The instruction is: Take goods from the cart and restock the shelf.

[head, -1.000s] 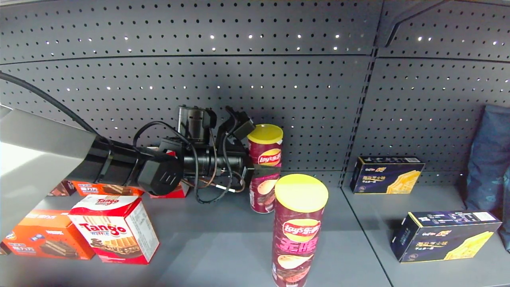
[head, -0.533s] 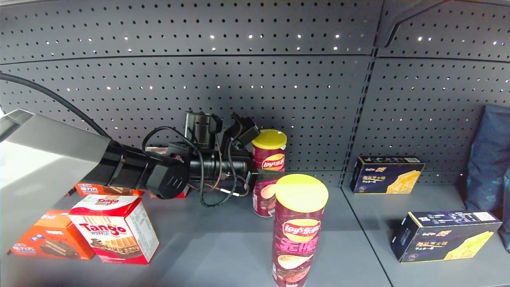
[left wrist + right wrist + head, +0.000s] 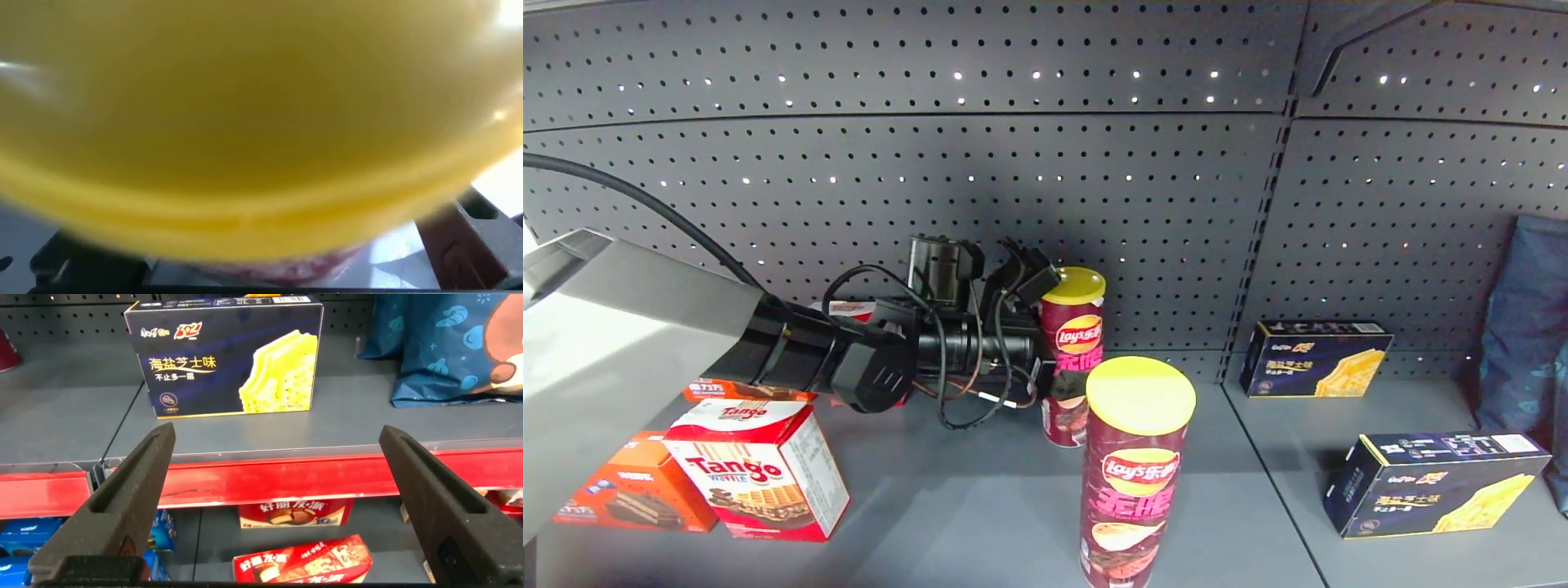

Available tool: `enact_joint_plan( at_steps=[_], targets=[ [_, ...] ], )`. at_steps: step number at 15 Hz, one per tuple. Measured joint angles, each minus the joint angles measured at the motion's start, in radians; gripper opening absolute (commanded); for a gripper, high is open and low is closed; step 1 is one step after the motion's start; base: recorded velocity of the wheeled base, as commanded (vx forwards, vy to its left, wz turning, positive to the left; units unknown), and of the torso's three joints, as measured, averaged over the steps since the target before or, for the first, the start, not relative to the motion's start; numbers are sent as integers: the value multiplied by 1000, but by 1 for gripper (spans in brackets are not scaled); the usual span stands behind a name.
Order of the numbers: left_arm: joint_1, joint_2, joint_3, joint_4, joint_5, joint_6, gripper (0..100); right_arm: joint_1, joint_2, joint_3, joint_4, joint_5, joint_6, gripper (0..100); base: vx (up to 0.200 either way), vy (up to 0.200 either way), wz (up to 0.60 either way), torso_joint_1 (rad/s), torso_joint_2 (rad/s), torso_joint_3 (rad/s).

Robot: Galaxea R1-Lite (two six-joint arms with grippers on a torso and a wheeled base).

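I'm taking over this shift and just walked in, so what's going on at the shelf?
The robot's left gripper is releasing a chips can at the back of the shelf, behind a second chips can standing near the front. The right gripper is open and empty, facing a dark box on the shelf.

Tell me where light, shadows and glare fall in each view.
Head view: light dots shine through the pegboard holes, and a shadow lies on it behind the left claw releasing the rear chips can. Left wrist view: the yellow lid carries pale glare at its edge. Right wrist view: even light on the dark box and shelf.
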Motion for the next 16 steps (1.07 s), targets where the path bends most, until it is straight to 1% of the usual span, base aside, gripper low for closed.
enact_joint_plan(
  at_steps=[2,5,10,12,16],
  targets=[
    [3,-3,29,-30,1,-1,100,0,0,0,0,0,0,100,0,0,0,0,0,0],
    [11,-30,97,-59,2,-1,100,0,0,0,0,0,0,100,0,0,0,0,0,0],
    [56,-124,189,-63,10,-2,100,0,0,0,0,0,0,100,0,0,0,0,0,0],
    [68,-169,231,-63,61,-4,100,0,0,0,0,0,0,100,0,0,0,0,0,0],
    [72,-247,317,-62,172,-7,100,0,0,0,0,0,0,100,0,0,0,0,0,0]
  ],
)
